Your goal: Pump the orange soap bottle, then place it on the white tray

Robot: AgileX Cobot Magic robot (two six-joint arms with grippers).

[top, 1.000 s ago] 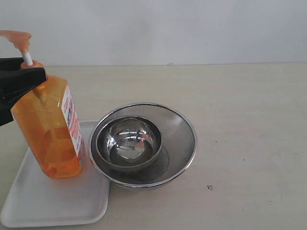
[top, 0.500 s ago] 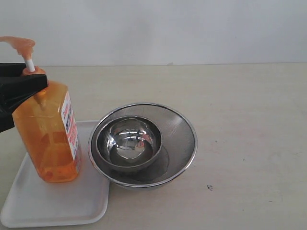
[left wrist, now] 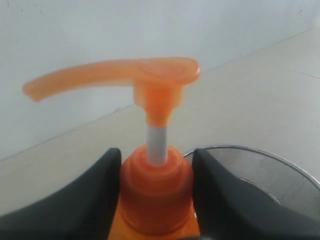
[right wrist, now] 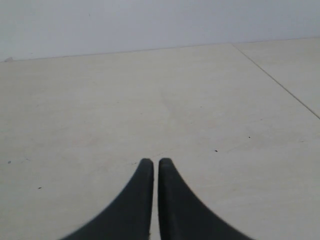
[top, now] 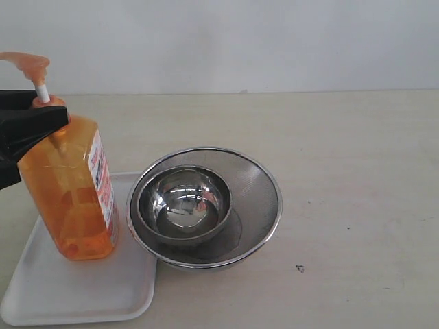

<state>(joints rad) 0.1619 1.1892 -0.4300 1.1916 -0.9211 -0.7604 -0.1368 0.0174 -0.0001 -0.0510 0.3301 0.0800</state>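
Note:
The orange soap bottle [top: 68, 192] stands on the white tray [top: 68, 295] at the front left, leaning slightly, with its white-and-red label facing right. Its pump head [left wrist: 125, 75] is raised on the white stem. My left gripper [top: 48, 108] comes in from the left edge and is part open around the bottle's orange collar [left wrist: 156, 195], one black finger against each side. My right gripper [right wrist: 151, 162] is shut with nothing in it, over bare tabletop; the exterior view does not show it.
A round steel mesh strainer [top: 264, 185] with a small steel bowl [top: 185, 202] inside sits right beside the tray and bottle. Its rim [left wrist: 260, 155] shows just past my left fingers. Pale tabletop stretches to the right and to the back wall.
The bottle has come down a little over the tray with my left gripper, and stands more upright. Over the last half second it hardly moved. The right gripper is unchanged.

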